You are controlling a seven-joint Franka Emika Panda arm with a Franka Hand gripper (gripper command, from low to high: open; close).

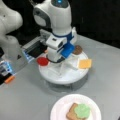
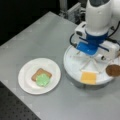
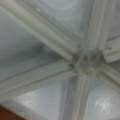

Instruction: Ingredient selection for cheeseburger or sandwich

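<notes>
The sandwich (image 2: 41, 77) so far is one brown toast square with the green wavy leaf (image 1: 82, 111) on top, lying on the white paper plate (image 2: 26, 70) at about 8 o'clock on the worktop (image 2: 37, 37) in a front view. The other ingredients sit in a white round divided tray (image 1: 62, 77): the red disc (image 1: 42, 61) at its 9 o'clock rim, the yellow-orange cheese square (image 2: 88, 77) and the dark brown round patty (image 2: 113, 70) in further compartments. The arm hangs low over the tray's middle; the claw itself is hidden beneath the wrist body in both front views, and I cannot tell whether it is released or clenched. The wrist view shows only the tray's ribs meeting at the hub, very close. These pieces look light, thin and stiff, probably slippery, so gripping across opposite edges seems wisest.
</notes>
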